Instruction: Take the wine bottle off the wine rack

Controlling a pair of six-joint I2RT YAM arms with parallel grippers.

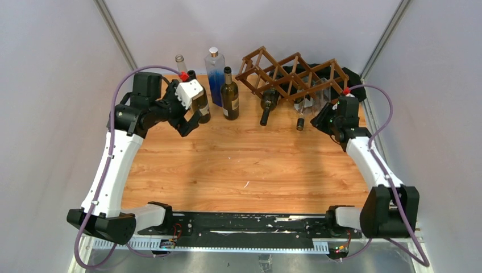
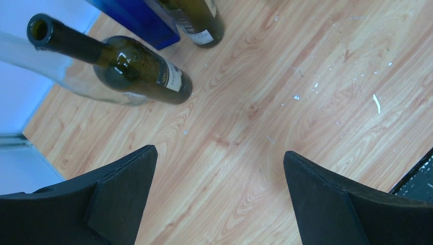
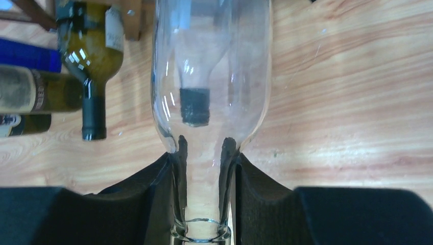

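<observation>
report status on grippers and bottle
Left gripper open, empty. Right gripper shut on neck of clear glass bottle. Bottle in dark brown wooden lattice rack. Dark green bottle alongside.

pale grey-white walls (image 1: 45, 85) close in the counter (image 1: 239, 170) on the left, back and right. a thin metal strut (image 1: 116, 35) slants up at each back corner. the counter top is light wood grain, marked with small white flecks (image 2: 376, 103). the light is even and soft.
</observation>
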